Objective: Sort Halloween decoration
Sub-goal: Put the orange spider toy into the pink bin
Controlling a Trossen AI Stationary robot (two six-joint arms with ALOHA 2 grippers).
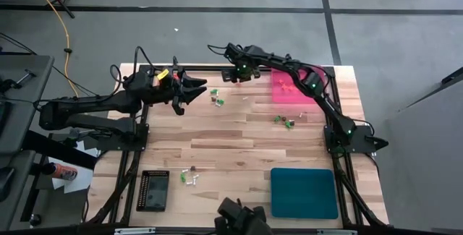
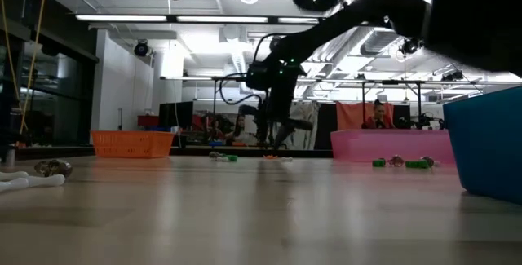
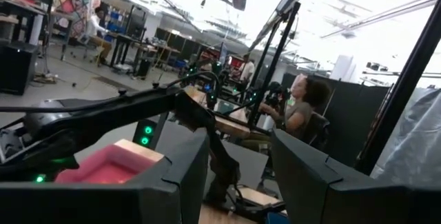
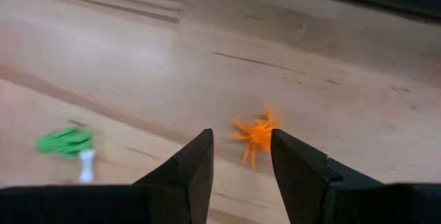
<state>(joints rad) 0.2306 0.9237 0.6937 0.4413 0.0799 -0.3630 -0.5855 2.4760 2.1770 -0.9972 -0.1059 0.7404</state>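
Note:
The Halloween decoration lies as tiny trinkets in small groups on the wooden table: one group (image 1: 216,100) mid-far, one (image 1: 283,121) to the right, one (image 1: 189,176) near the front. An orange spider trinket (image 4: 256,136) lies flat on the wood just ahead of my right gripper (image 4: 241,165). That gripper is open, points steeply down near the far edge (image 1: 238,78), and touches nothing. A green and white trinket (image 4: 66,143) lies off to one side of it. My left gripper (image 1: 194,90) is open and empty, held level above the table's far left.
A pink tray (image 1: 289,88) with a few trinkets stands at the far right, a teal tray (image 1: 304,192) at the near right, a black tray (image 1: 153,190) at the near left, an orange tray (image 2: 131,143) at the far left. People sit in the room beyond.

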